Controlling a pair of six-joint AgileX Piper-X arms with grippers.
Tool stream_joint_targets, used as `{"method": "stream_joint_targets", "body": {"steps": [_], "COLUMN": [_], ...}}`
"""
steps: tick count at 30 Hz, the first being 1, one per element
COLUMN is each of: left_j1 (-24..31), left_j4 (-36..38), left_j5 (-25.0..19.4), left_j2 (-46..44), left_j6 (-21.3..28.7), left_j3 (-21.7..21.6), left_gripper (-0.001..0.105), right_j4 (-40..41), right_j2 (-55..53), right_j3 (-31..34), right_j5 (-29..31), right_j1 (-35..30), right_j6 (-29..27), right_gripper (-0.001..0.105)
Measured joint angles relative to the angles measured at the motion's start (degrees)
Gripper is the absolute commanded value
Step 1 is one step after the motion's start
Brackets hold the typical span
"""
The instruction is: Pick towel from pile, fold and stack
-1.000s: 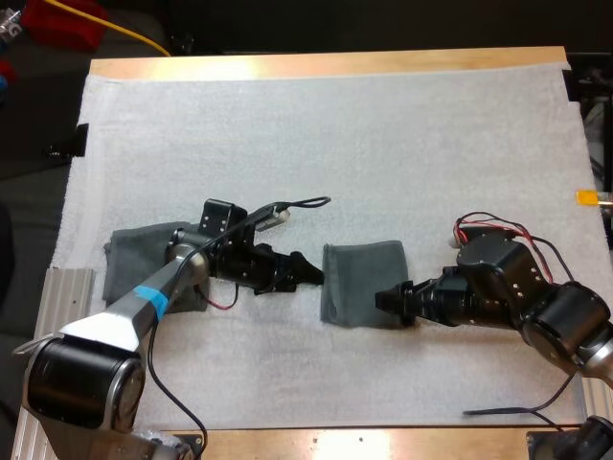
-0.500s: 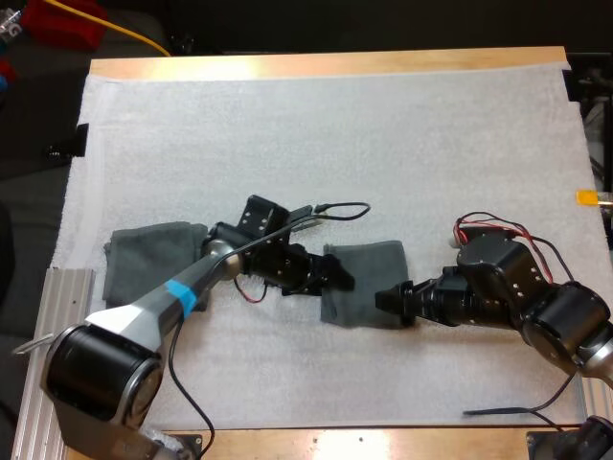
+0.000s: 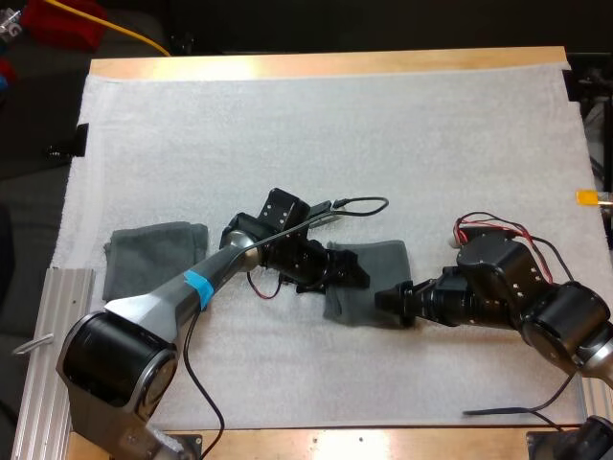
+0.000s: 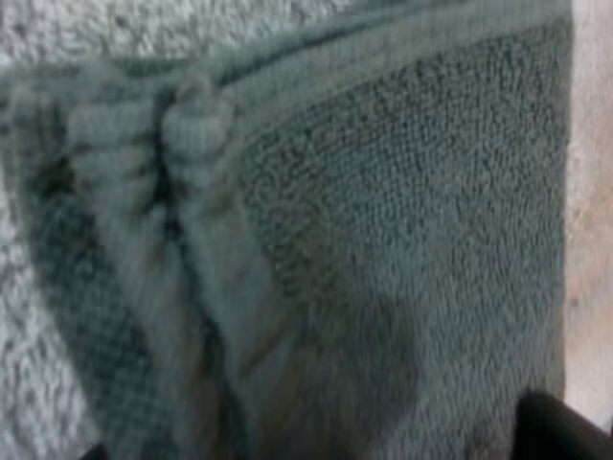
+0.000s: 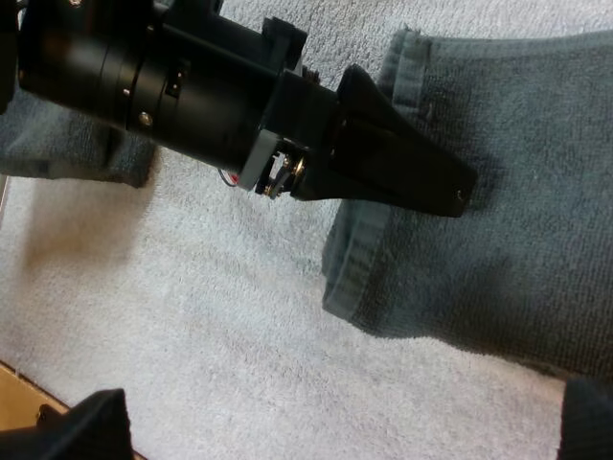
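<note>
– Risk from here?
– Bunching: left gripper (image 3: 356, 278) rests on the folded dark grey-green terry towel (image 3: 378, 266), mid-frame; dragging could ruck its ribbed hem (image 5: 350, 273). Its grip, I cannot tell.
– Right gripper (image 3: 384, 299)?
– Spread open at that towel's lower right edge. A flat grey-green towel (image 3: 153, 257) lies at left.

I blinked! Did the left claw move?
Yes. The left claw slid right, away from the left dark grey-green towel, onto the middle dark grey-green towel.

towel (image 3: 383, 273) centre of mat (image 3: 335, 115), second towel (image 3: 148, 259) left
</note>
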Motion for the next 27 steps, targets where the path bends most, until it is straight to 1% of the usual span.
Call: {"method": "stream_joint_targets", "body": {"steps": [2, 3, 4, 5, 6, 7, 9, 11, 17, 23, 27], "left_j1": [0.0, 0.0, 0.0, 0.0, 0.0, 0.0, 0.0, 0.0, 0.8, 5.7, 9.7], "left_j4": [0.0, 0.1, 0.2, 0.5, 0.7, 1.0, 2.1, 4.0, 10.0, 15.8, 23.6], "left_j5": [0.0, -0.1, -0.4, -0.8, -1.2, -1.4, -1.4, -1.6, -5.4, -5.9, -6.0], "left_j2": [0.0, 0.0, 0.0, 0.0, 0.0, 0.0, 0.0, 0.0, -3.6, -8.8, -11.1], "left_j6": [-0.1, -0.1, -0.1, -0.1, 0.0, 0.4, 1.7, 4.2, 11.7, 17.2, 22.9], "left_j3": [0.0, 0.0, 0.0, 0.0, 0.0, 0.0, 0.0, 0.0, 0.0, -0.8, -2.7], "left_gripper": [0.036, 0.03, 0.019, 0.01, 0.004, 0.0, 0.0, 0.0, 0.0, 0.0, 0.0], "right_j4": [0.0, 0.0, 0.0, 0.0, 0.0, 0.0, 0.0, 0.0, -0.1, -1.6, -1.6], "right_j2": [0.0, 0.0, 0.0, 0.0, 0.0, 0.0, 0.0, 0.0, 0.0, 0.0, 0.0], "right_j3": [0.0, 0.0, 0.0, 0.0, 0.0, 0.0, 0.0, 0.0, 0.0, 0.0, 0.0], "right_j5": [0.0, 0.0, 0.0, 0.0, 0.0, 0.0, 0.0, 0.0, -0.9, -3.0, -3.1], "right_j1": [0.0, 0.0, 0.0, 0.0, 0.0, 0.0, 0.0, 0.0, 0.0, 0.0, 0.0], "right_j6": [0.0, 0.0, 0.0, 0.0, 0.0, 0.0, 0.0, 0.0, 0.0, 0.0, 0.0], "right_gripper": [0.085, 0.085, 0.085, 0.085, 0.085, 0.085, 0.085, 0.085, 0.085, 0.085, 0.085]}}
